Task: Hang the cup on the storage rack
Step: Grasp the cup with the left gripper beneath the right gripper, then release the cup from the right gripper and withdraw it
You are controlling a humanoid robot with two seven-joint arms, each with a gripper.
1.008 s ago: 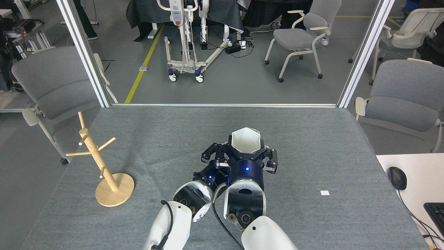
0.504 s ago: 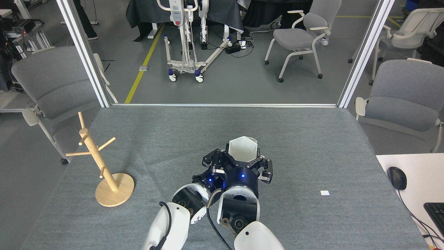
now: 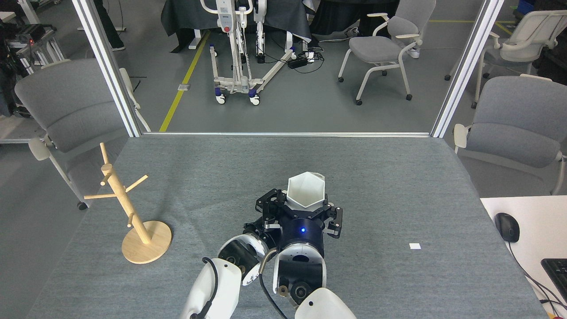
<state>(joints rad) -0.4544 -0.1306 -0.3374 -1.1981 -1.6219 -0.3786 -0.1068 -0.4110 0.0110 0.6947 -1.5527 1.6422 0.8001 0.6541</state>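
Robotics lab, hoist stand [image 3: 234, 53], office chairs [image 3: 390, 40]

No legible text, label, brand, number or sign anywhere. Small white square tag [image 3: 414, 246] on the grey felt-covered table [image 3: 398, 177], near right: blank as far as can be made out (too small to show any print). Yellow painted floor line [image 3: 184, 77], far left: a plain stripe, no lettering. Black keyboard [image 3: 556, 270] at the right edge: key legends too small to read.
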